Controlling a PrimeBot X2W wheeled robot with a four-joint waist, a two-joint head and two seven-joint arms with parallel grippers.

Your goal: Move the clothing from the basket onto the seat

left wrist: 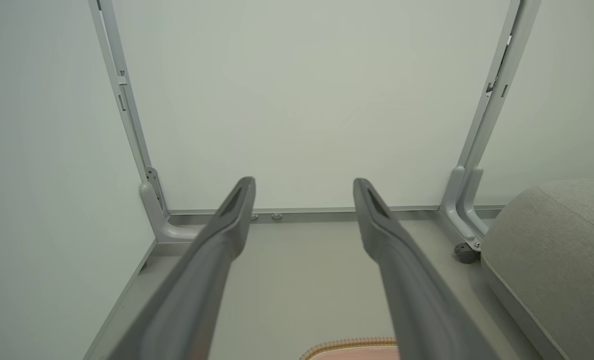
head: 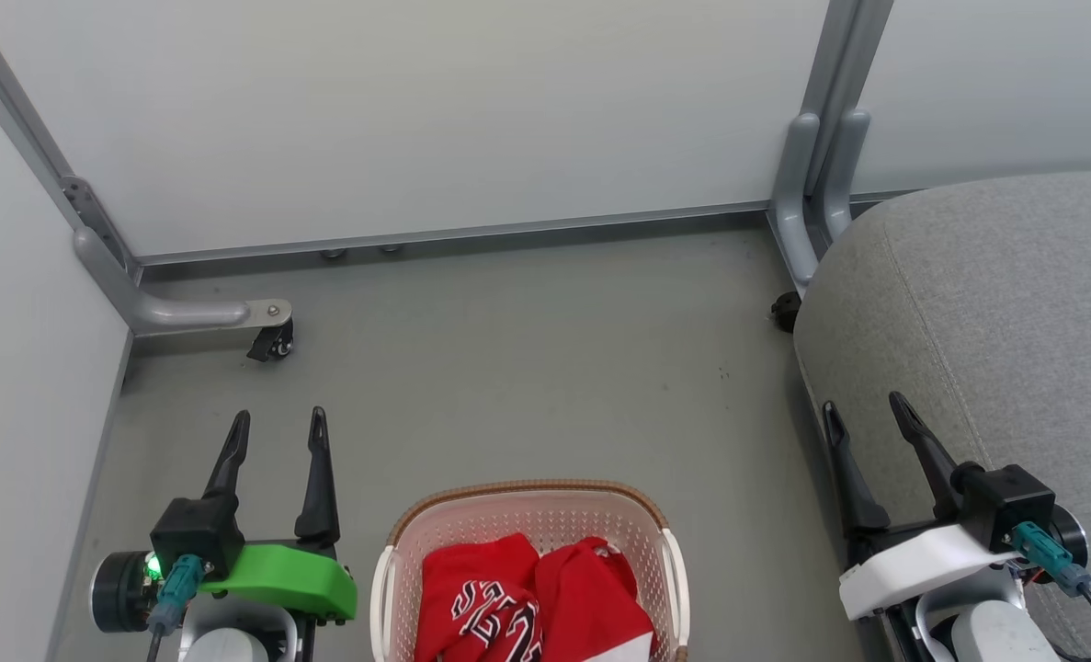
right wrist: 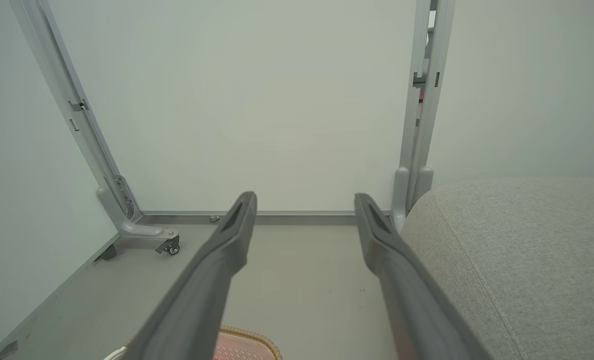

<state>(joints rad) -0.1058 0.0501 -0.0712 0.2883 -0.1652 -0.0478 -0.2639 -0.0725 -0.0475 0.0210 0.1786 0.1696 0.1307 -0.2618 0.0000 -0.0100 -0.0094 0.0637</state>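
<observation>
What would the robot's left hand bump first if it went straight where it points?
Probably the white wall panel, near its bottom rail. The way there looks free, though depth is unclear.

The only writing is at 6 o'clock in the head view: black characters outlined in white [head: 494,618] on the red fabric sports jersey [head: 471,568]. The jersey lies crumpled in the cream-white perforated plastic laundry basket [head: 527,489]. Folds break the characters up. Curved strokes like an S or a 2 show, but no whole word or number can be read with certainty.
</observation>
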